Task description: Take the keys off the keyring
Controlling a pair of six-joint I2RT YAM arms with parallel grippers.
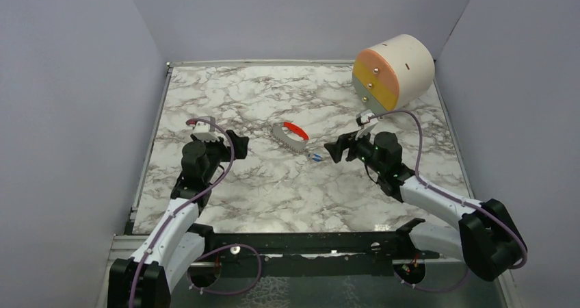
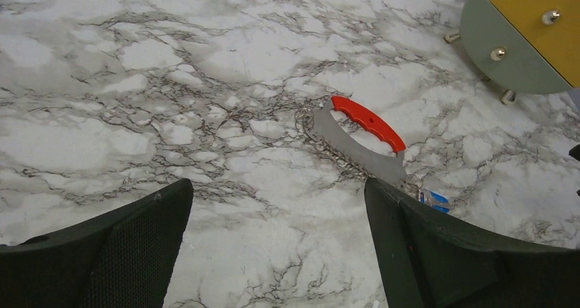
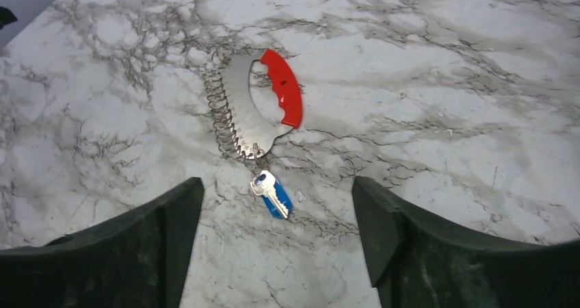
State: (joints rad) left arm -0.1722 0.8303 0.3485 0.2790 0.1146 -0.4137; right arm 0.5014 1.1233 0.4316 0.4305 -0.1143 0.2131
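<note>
The keyring (image 1: 290, 136) is a grey curved band with a coil along one edge and a bright red grip. It lies flat mid-table and shows in the left wrist view (image 2: 356, 144) and the right wrist view (image 3: 253, 113). The keys (image 3: 271, 194), a small silvery key on a blue tag, lie at the band's near end, touching its coil; they also show from above (image 1: 316, 157) and partly behind the right finger in the left wrist view. My left gripper (image 1: 232, 142) is open and empty, left of the keyring. My right gripper (image 1: 336, 150) is open and empty, just right of the keys.
A big cream cylinder (image 1: 400, 70) with an orange, yellow and green face and small knobs lies on its side at the back right; it shows in the left wrist view (image 2: 526, 31). Grey walls (image 1: 82, 116) enclose the marble table (image 1: 287, 191) on three sides.
</note>
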